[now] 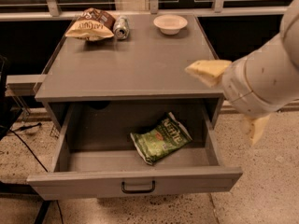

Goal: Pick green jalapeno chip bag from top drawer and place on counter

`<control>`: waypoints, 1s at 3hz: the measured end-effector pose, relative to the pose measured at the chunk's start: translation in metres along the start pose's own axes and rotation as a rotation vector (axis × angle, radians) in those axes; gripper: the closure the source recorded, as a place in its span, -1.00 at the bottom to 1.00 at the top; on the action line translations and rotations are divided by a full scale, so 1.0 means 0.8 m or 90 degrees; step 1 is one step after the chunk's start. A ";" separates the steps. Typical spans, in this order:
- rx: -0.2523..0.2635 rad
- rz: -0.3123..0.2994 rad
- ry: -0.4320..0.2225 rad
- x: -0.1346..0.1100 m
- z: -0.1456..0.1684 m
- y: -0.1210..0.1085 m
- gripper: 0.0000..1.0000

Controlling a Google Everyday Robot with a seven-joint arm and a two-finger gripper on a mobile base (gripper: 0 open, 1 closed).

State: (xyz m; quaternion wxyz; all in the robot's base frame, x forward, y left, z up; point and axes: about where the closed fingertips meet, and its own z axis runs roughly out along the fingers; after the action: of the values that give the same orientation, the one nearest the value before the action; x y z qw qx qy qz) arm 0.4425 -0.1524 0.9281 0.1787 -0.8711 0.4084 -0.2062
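The green jalapeno chip bag (161, 143) lies flat on the floor of the open top drawer (135, 178), down and to the left of my claw (229, 101). It sits towards the drawer's right half, tilted, with its white lettering facing up and one white end pointing at the right-hand wall. Nothing touches it, and my claw is well apart from it.

My claw hangs off the right front corner of the bench (135, 64), outside the drawer. Its two pale yellow fingers (208, 71) are spread wide and hold nothing. One reaches left over the bench's right edge. The other points down beside the cabinet, above the speckled floor (271, 181).

The drawer is pulled well out towards the camera. Its flat front panel carries a small dark handle (138, 187) at the centre, lower than my claw and to its left.

Across the bench from my claw, along the far edge, stand three things. A brown-and-tan chip bag (91, 24) is in the far left corner, with a metal can (121, 27) on its side just beside it. A shallow white bowl (170, 24) is further right, the nearest of them to my claw.
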 end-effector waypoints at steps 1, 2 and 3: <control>0.021 -0.078 -0.034 -0.013 0.019 -0.007 -1.00; 0.029 -0.142 -0.084 -0.026 0.060 -0.022 -1.00; 0.034 -0.153 -0.102 -0.030 0.087 -0.032 -1.00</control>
State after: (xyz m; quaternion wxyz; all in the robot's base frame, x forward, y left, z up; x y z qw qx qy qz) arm 0.4801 -0.1080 0.8760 0.2081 -0.9222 0.2801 -0.1666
